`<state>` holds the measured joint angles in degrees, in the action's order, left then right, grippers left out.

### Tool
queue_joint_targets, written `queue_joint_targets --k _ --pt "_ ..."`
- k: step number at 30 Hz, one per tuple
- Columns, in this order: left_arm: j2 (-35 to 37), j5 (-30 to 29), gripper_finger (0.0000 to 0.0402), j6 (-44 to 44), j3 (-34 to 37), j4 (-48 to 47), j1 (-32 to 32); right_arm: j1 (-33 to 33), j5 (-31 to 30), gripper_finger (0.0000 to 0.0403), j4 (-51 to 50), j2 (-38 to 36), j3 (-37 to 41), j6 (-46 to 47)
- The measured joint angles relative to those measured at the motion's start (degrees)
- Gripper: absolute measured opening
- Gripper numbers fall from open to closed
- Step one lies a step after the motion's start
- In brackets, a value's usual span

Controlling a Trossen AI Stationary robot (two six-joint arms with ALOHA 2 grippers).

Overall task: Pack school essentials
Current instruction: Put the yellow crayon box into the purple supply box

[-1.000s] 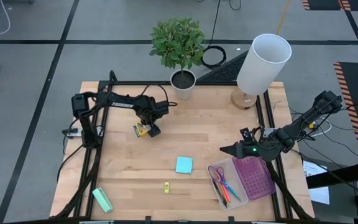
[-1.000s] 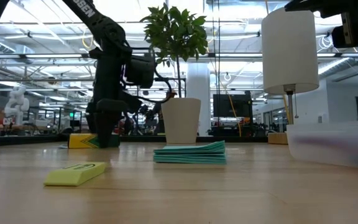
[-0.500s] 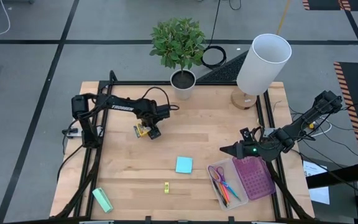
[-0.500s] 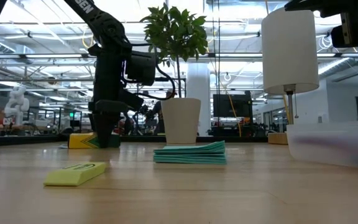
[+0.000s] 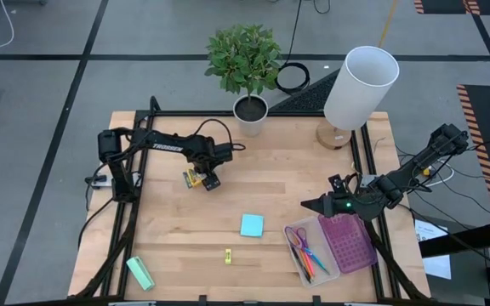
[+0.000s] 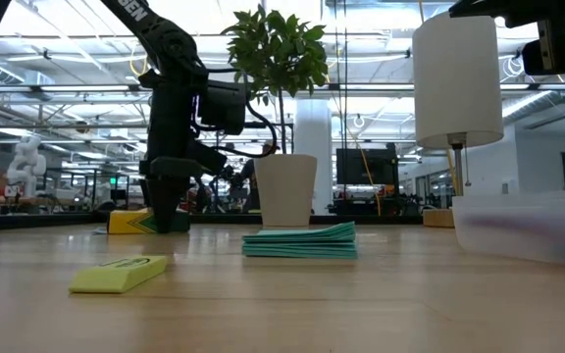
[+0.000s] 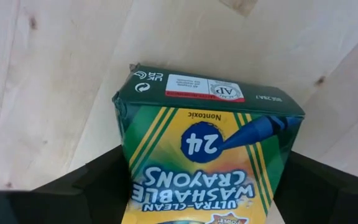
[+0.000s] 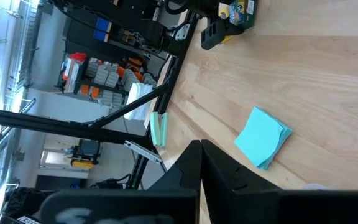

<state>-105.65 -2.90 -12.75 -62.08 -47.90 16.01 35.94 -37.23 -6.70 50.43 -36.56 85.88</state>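
Observation:
The yellow-green crayon box (image 5: 194,178) lies flat on the table at the far left, also seen in the low view (image 6: 130,222). My left gripper (image 5: 207,180) stands over the box's right end, shut on it. My right gripper (image 5: 307,205) hovers shut above the table, just behind the clear bin (image 5: 299,265). That bin holds the purple-handled scissors (image 5: 299,239) and the pencils (image 5: 307,263). The light-blue sticky-note pad (image 5: 251,224) and the tiny yellow piece (image 5: 227,254) lie flat on the table. My left gripper pinches the crayon box between its two fingers, one finger (image 7: 95,183) on each long narrow side (image 7: 124,155), near the box's right end. The fingers come from above, pointing down, and lie across the box. The box rests flat on the table, printed face up.
A mint-green block (image 5: 140,273) lies at the near left corner. A purple pegged tray (image 5: 351,242) sits beside the bin. A potted plant (image 5: 250,109) and a white lamp (image 5: 357,85) stand along the far edge. Black frame rails (image 5: 130,212) run along the table's sides.
My left arm's wrist has turned a little above the crayon box and shifted slightly toward the table's right edge. The box has stayed on the table.

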Motion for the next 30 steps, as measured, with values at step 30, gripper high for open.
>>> queue_joint_targets --k 30 --pt "6.16 3.38 0.0314 -2.64 -0.07 -2.32 -0.02 0.00 -0.07 0.0000 0.02 -0.02 0.00 0.10"
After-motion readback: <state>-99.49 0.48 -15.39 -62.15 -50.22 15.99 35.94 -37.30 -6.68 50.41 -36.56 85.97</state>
